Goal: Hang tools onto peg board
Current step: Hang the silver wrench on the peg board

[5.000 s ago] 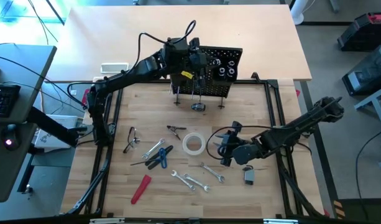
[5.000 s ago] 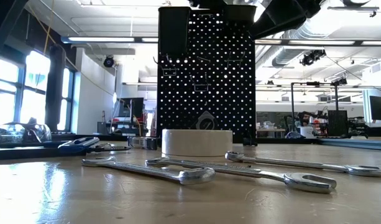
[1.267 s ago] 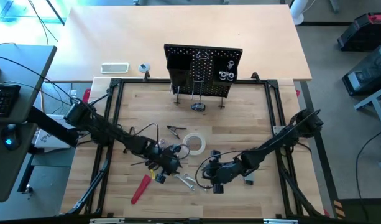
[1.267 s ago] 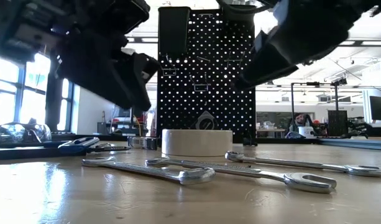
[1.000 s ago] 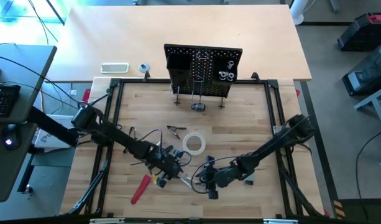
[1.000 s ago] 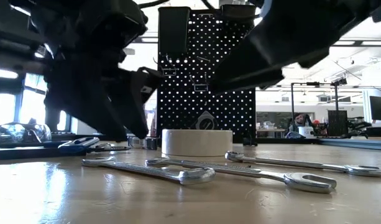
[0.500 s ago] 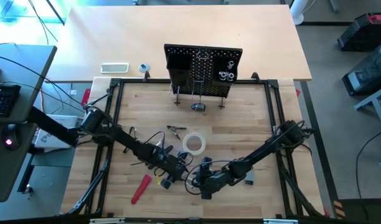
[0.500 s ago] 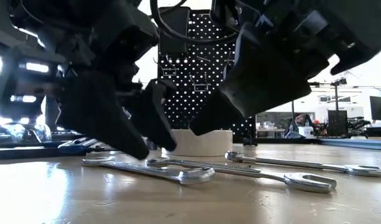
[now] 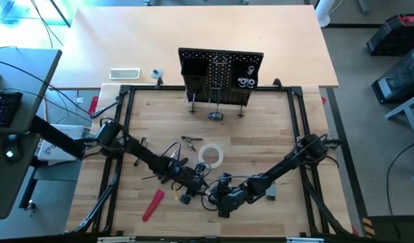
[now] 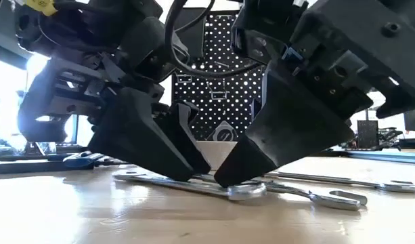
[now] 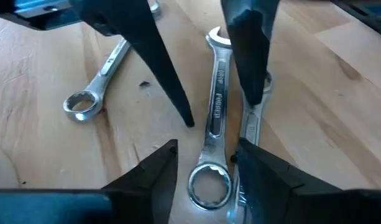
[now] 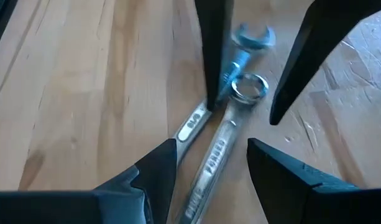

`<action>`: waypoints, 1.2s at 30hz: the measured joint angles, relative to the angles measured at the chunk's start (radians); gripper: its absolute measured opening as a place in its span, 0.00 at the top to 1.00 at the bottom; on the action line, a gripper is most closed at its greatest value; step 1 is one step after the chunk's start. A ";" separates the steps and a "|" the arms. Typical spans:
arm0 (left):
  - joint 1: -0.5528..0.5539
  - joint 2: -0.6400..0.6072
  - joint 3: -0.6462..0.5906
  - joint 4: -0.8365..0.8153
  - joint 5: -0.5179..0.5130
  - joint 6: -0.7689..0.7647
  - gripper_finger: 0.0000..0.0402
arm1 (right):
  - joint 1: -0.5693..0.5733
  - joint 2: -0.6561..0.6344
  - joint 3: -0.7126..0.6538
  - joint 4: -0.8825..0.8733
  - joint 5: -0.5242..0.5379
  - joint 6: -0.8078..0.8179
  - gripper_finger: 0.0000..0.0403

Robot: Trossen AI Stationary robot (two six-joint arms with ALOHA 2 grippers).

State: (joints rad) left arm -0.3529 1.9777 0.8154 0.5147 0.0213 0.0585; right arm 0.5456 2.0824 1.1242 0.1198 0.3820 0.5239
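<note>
Both pincers, left (image 11: 202, 155) and right (image 12: 212, 158), stand open astride one silver steel wrench (image 11: 216, 118) at the bench's six o'clock, so they risk colliding or tugging it apart.

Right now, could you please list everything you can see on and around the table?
peg board: one, black, upright at the far edge of the table
white tape roll: one, mid-table
wrenches: at least three, silver, near front, under the grippers
red-handled tool: one, front left
blue-handled pliers: one, left of the tape roll
round silver object: one, in front of the peg board
flat white object: one, on the surface behind the table
left gripper: dark, jaws open astride one wrench
right gripper: dark, jaws open, facing it over the same wrenches
</note>
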 joint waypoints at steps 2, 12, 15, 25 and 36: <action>0.007 0.000 0.000 -0.002 0.006 -0.006 0.66 | 0.000 0.009 0.003 -0.004 0.014 0.011 0.52; 0.006 -0.001 0.000 -0.044 0.032 -0.005 0.68 | -0.004 0.012 0.004 -0.121 0.085 0.021 0.72; 0.007 0.000 0.000 -0.045 0.038 -0.005 0.66 | -0.006 0.012 0.003 -0.135 0.085 0.020 0.81; 0.024 -0.045 -0.004 -0.077 0.039 0.022 0.65 | -0.006 0.015 0.033 -0.175 0.091 -0.032 0.93; 0.035 -0.051 -0.004 -0.075 0.016 0.023 0.65 | -0.006 0.023 0.190 -0.421 0.140 -0.137 0.95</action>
State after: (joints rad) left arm -0.3180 1.9263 0.8112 0.4395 0.0376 0.0817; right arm 0.5392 2.1057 1.3140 -0.3013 0.5222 0.3865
